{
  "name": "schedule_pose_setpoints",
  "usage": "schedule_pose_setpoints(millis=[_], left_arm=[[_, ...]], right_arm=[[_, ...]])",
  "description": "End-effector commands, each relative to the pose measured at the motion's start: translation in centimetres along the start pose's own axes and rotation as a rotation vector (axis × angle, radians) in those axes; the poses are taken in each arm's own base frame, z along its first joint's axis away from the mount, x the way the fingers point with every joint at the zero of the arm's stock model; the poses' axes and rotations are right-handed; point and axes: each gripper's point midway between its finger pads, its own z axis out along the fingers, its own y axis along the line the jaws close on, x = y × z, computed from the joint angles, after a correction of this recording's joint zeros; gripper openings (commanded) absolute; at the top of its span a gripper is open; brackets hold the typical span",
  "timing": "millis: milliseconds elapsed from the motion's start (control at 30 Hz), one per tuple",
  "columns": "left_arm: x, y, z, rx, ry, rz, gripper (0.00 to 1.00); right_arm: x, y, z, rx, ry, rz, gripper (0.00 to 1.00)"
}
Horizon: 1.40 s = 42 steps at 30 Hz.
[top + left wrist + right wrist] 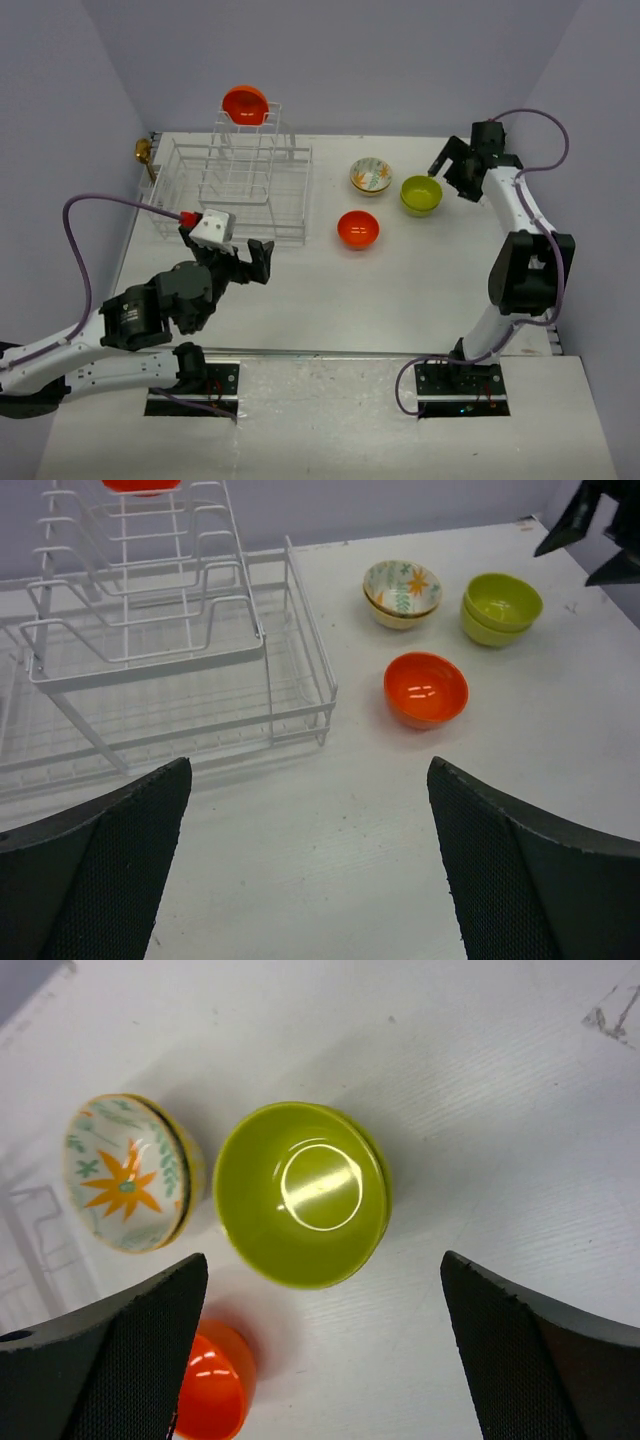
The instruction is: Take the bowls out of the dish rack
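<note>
The white wire dish rack (235, 190) stands at the back left; one orange bowl (245, 104) sits upright in its tall slotted section. On the table to its right stand a floral white bowl (371, 176), a lime-green bowl stack (421, 195) and an orange bowl (358, 229). My left gripper (245, 262) is open and empty, near the rack's front right corner (325, 705). My right gripper (448, 170) is open and empty, just above and right of the green bowls (300, 1192). The floral bowl (128, 1172) and orange bowl (208, 1392) show in the right wrist view.
A brass-coloured object (143, 153) lies at the table's back left corner beside the rack. Grey walls enclose the table on three sides. The left arm's purple cable (85, 240) loops over the left edge.
</note>
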Motion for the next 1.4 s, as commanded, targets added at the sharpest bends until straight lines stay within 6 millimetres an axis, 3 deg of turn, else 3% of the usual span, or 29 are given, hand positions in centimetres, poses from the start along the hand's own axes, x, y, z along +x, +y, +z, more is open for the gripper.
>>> schedule_pose_setpoints(millis=[0,33,67,100,133,167,200,233,300,367,467,500,567,700,833,1000,1100,1200,1367], left_arm=[[-4.8,1.6,1.1,-0.192,-0.142,-0.188,1.0],[-6.1,3.4,2.1,-0.268,-0.177,-0.206,1.0],[-8.2,2.0,3.6,-0.19,-0.194,-0.229,1.0],[-9.4,2.5,4.9,-0.186,-0.199,-0.243,1.0],[-11.6,3.8,8.2,-0.165,-0.192,-0.292,1.0],[-11.6,4.7,10.0,-0.145,-0.147,-0.316,1.0],[-12.5,9.6,11.9,-0.226,-0.151,-0.378,1.0],[-12.5,8.6,14.9,-0.086,-0.082,-0.496,1.0],[-12.7,11.4,17.7,-0.045,-0.071,-0.629,1.0],[-15.2,12.1,18.9,-0.002,-0.156,-0.73,1.0],[-16.6,13.1,21.4,0.015,-0.18,-0.83,1.0],[-16.1,13.4,22.9,0.014,-0.168,-0.854,1.0],[-17.4,13.2,23.4,0.048,-0.204,-0.929,1.0],[-16.3,13.6,25.4,0.05,-0.239,-1.147,1.0],[-15.1,13.9,27.2,-0.018,-0.262,-1.223,1.0],[-14.5,13.8,29.3,-0.089,-0.306,-1.272,1.0],[-13.1,13.5,30.3,-0.165,-0.296,-1.265,1.0],[-12.3,14.2,30.7,-0.25,-0.337,-1.274,1.0],[-12.3,14.7,32.2,-0.266,-0.363,-1.257,1.0]], right_arm=[[-2.8,1.5,-6.5,-0.074,-0.158,0.033,0.99],[-3.5,2.0,-9.2,-0.116,-0.219,0.047,0.99],[-2.3,2.5,-9.4,-0.184,-0.212,0.067,0.99],[-1.8,3.0,-10.5,-0.237,-0.224,0.078,0.99],[-1.7,4.0,-13.5,-0.328,-0.279,0.084,0.99],[0.8,3.5,-12.8,-0.362,-0.239,0.107,0.99],[1.1,5.2,-14.3,-0.484,-0.252,0.097,0.99],[3.4,4.9,-13.9,-0.522,-0.206,0.111,0.99],[4.7,6.6,-17.4,-0.688,-0.201,0.086,0.99],[6.7,6.4,-18.4,-0.742,-0.177,0.074,0.99],[8.9,6.2,-19.2,-0.811,-0.157,0.038,0.99],[9.6,6.2,-19.4,-0.829,-0.143,0.028,0.99],[10.6,5.8,-18.9,-0.827,-0.128,0.017,0.99],[11.8,5.6,-18.9,-0.861,-0.115,0.003,0.99],[13.1,5.6,-18.6,-0.908,-0.078,0.023,0.99],[14.0,5.4,-18.7,-0.922,-0.062,-0.009,0.99],[13.9,5.3,-18.8,-0.921,-0.077,-0.018,0.99],[14.1,5.4,-19.1,-0.941,-0.073,-0.023,0.99],[14.5,5.5,-19.3,-0.967,-0.075,-0.013,0.99]])
